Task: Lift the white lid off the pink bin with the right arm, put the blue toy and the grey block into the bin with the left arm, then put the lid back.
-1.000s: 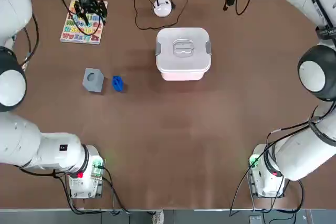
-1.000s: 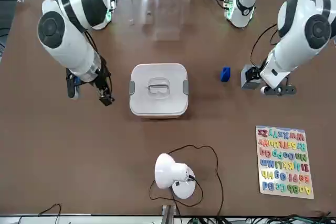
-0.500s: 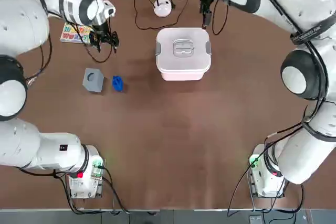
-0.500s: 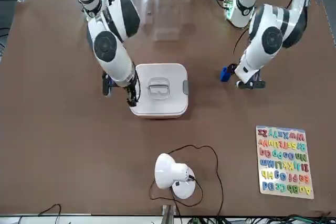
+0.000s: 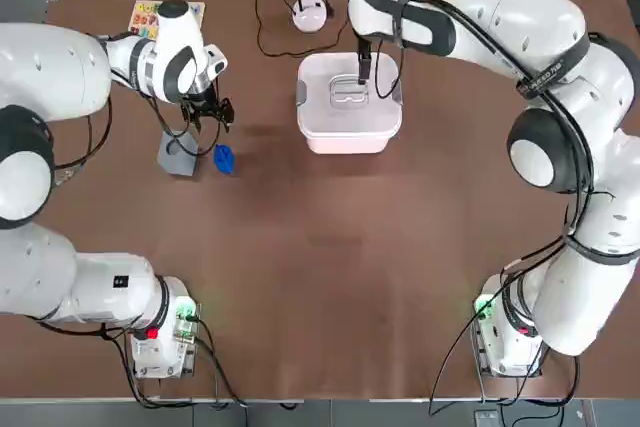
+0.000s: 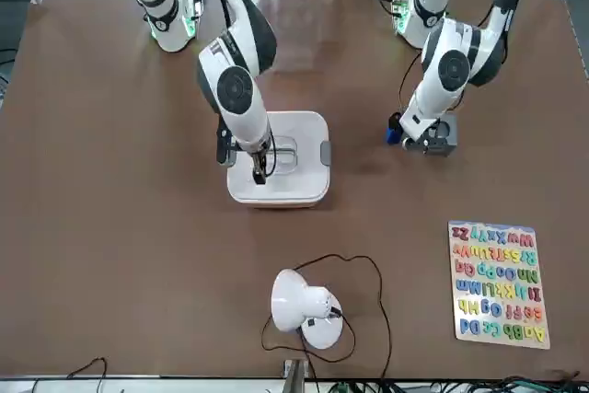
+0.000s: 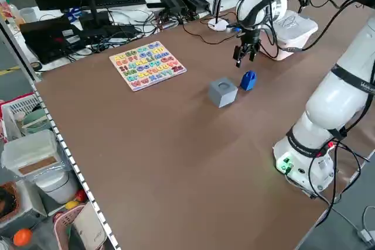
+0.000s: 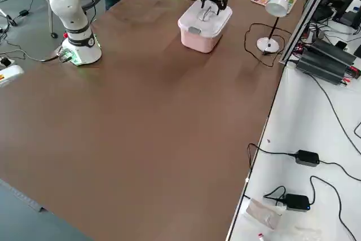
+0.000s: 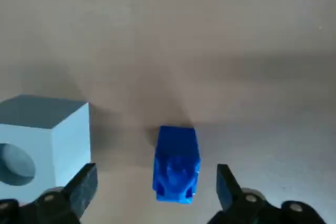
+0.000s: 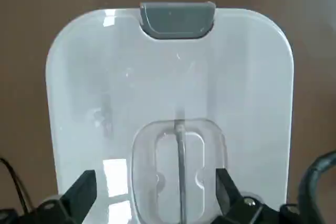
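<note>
The white lid sits shut on the pink bin, its recessed handle standing up. My right gripper hangs open just above the lid, one finger on each side of the handle, touching nothing; from above it shows over the lid's far half. The blue toy lies on the table beside the grey block, whose round hole faces up. My left gripper is open above them, its fingers straddling the toy; it holds nothing.
An alphabet puzzle board lies at the far left edge. A small round white device with a black cable stands behind the bin. Bare brown tabletop stretches between the bin and the arm bases.
The right gripper swung in from the far edge to just over the lid. The left gripper came from the puzzle board down over the blue toy. Nothing was grasped.
</note>
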Robot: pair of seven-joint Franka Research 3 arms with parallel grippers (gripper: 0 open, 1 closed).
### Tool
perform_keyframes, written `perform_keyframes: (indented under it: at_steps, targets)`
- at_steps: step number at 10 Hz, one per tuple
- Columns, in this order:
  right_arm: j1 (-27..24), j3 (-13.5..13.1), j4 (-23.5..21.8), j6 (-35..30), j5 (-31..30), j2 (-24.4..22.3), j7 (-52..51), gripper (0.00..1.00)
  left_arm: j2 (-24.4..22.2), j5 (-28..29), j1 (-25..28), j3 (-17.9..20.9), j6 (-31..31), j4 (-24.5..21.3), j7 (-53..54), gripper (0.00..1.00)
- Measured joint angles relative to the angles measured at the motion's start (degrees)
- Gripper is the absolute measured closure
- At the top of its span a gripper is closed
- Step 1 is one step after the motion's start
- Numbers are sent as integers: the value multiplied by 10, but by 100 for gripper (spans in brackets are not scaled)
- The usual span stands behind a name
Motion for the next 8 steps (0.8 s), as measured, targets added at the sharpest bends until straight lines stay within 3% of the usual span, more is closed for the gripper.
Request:
perform_keyframes:
  at_steps: [4,5,8]
  targets:
    - [25,0,-18,27,2,2,3,14,40,0,-2,-23,35,0,-17,0]
    - [26,0,-20,27,2,2,3,23,47,0,-2,-24,37,0,-17,0]
    - [30,0,-21,29,12,2,3,71,60,3,-5,-25,37,-3,-25,2]
